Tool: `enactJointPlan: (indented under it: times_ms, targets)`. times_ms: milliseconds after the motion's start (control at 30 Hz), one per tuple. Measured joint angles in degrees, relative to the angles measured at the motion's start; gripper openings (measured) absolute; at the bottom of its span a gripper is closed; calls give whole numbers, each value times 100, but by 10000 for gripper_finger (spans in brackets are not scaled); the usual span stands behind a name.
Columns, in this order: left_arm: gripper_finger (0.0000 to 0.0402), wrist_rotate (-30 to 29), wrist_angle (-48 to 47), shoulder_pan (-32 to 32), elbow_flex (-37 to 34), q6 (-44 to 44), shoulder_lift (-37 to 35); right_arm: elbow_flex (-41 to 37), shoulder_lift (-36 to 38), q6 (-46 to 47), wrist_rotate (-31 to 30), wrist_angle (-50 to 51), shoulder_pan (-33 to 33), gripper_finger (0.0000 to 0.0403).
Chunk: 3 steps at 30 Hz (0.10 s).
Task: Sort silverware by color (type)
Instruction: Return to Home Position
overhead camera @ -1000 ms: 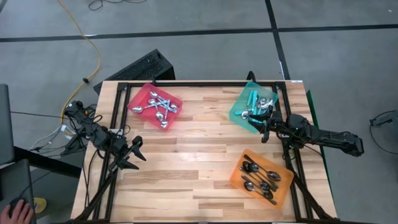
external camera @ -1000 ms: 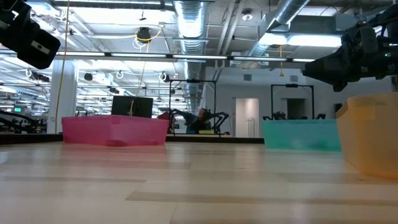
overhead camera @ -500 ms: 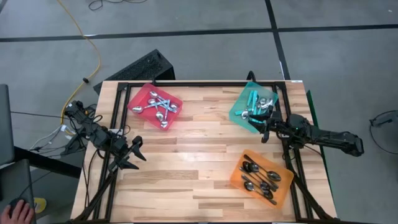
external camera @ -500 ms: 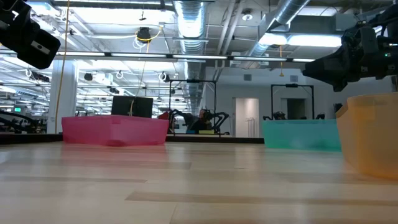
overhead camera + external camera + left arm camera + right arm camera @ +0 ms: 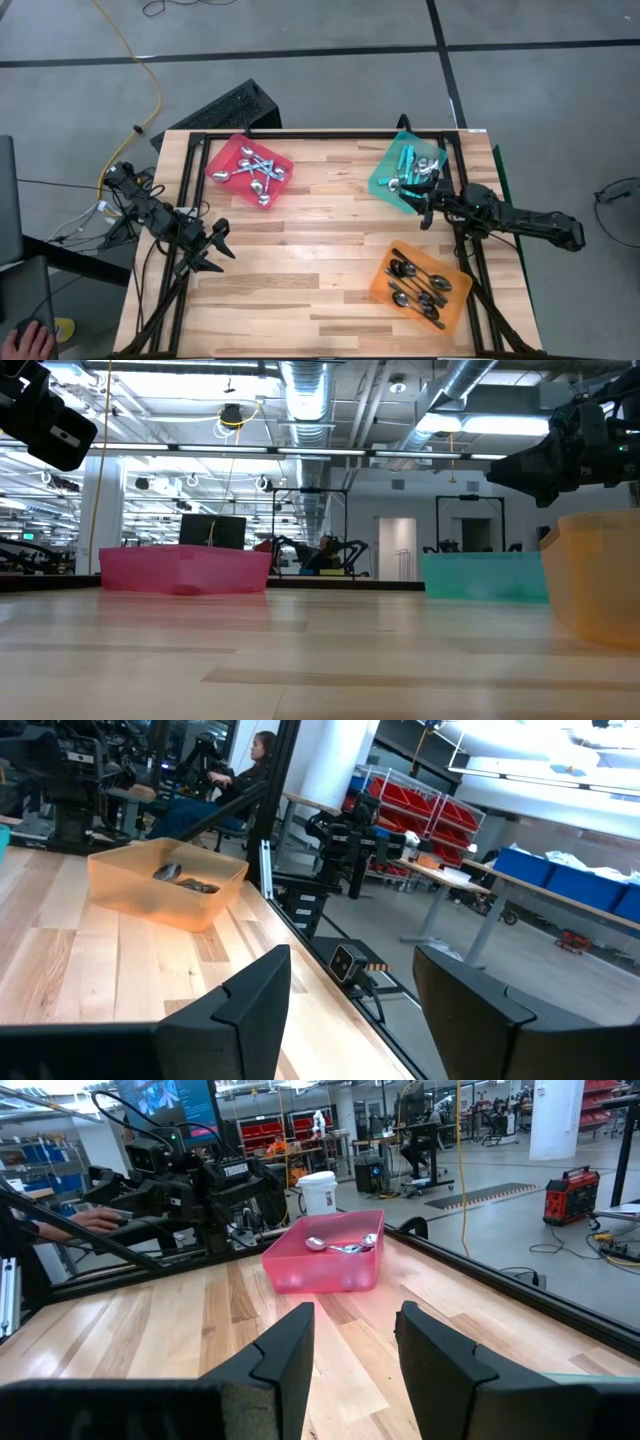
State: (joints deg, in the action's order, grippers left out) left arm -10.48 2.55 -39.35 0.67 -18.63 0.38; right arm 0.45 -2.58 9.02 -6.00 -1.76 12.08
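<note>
Nothing moved in last second; both arms parked. Left gripper (image 5: 222,243) and right gripper (image 5: 424,208) both part open, empty. Silver spoons (image 5: 256,170) in red tray (image 5: 213,168), beyond left gripper. Teal-handled spoons (image 5: 408,158) in teal tray (image 5: 382,182), beside right gripper. Black spoons (image 5: 415,283) in orange tray (image 5: 378,285), near it. Sorting looks done.

One table (image 5: 300,250) carries three square trays: one red tray (image 5: 222,160), one teal tray (image 5: 381,181) and one orange tray (image 5: 383,283). Their spoons come in three kinds, silver spoons (image 5: 255,172), blue-handled spoons (image 5: 408,155) and black spoons (image 5: 415,285), each heap too tangled for an exact count. Two grippers show: the left gripper (image 5: 226,250) and the right gripper (image 5: 420,208).
</note>
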Motion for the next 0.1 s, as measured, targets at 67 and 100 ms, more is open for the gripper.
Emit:
enactJointPlan:
  times_ms: [67,100]
  targets:
    - [197,0,0,0,0,0,0,0,-1,-1,0,0,1,164]
    - [197,0,0,0,0,0,0,0,-1,-1,0,0,1,164]
